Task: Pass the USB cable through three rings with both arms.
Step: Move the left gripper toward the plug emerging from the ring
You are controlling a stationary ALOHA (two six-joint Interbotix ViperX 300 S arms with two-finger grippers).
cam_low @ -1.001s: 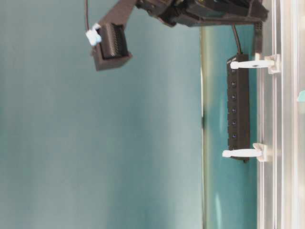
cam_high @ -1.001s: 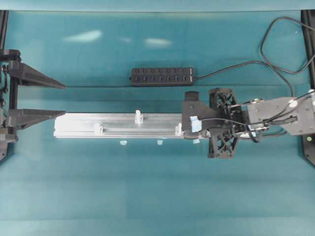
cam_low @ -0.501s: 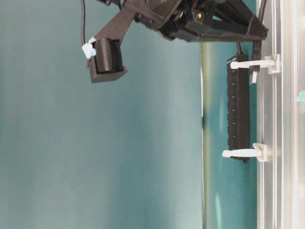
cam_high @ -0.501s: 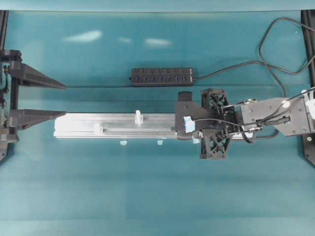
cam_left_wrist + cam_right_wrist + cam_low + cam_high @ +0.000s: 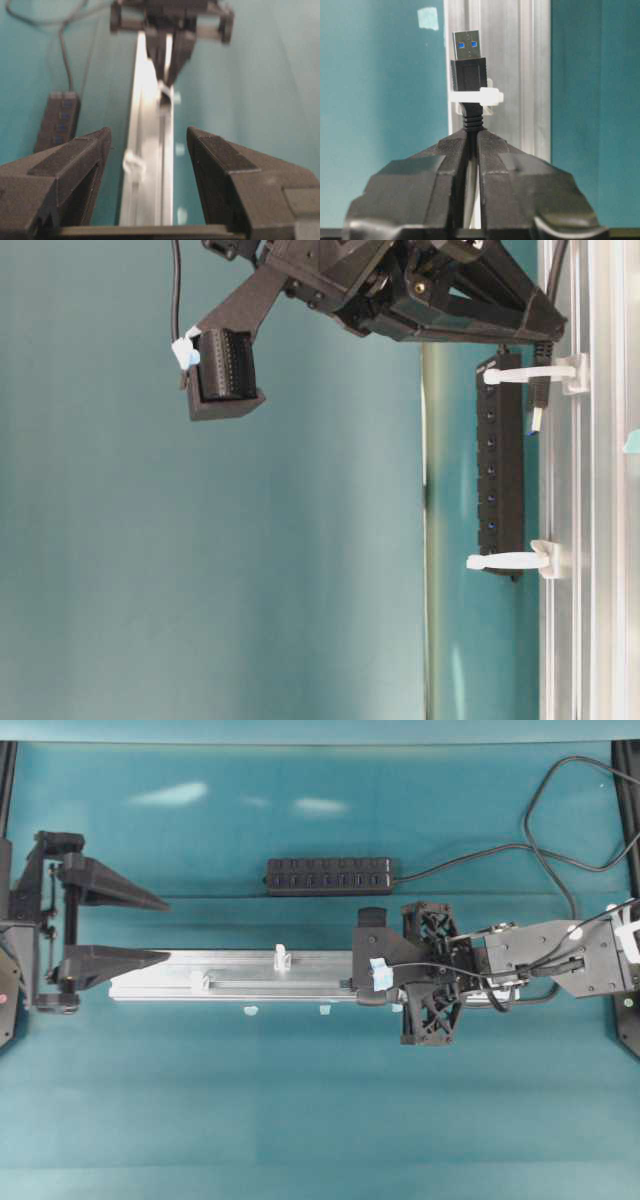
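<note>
The USB cable's black plug with its metal tip pokes through the nearest whitish ring on the silver rail. My right gripper is shut on the cable just behind the plug. From table level the plug hangs just past that ring, and a second ring stands further along. Overhead, two rings show on the rail; the third is hidden under my right gripper. My left gripper is open at the rail's left end, holding nothing.
A black multi-port hub lies behind the rail, and its cord loops at the far right. Small pale tape bits sit on the teal table in front of the rail. Black frame posts stand at both side edges.
My right gripper has moved left along the rail, carrying the plug through the first ring. My left arm has come rightward to the rail's left end, still open.
</note>
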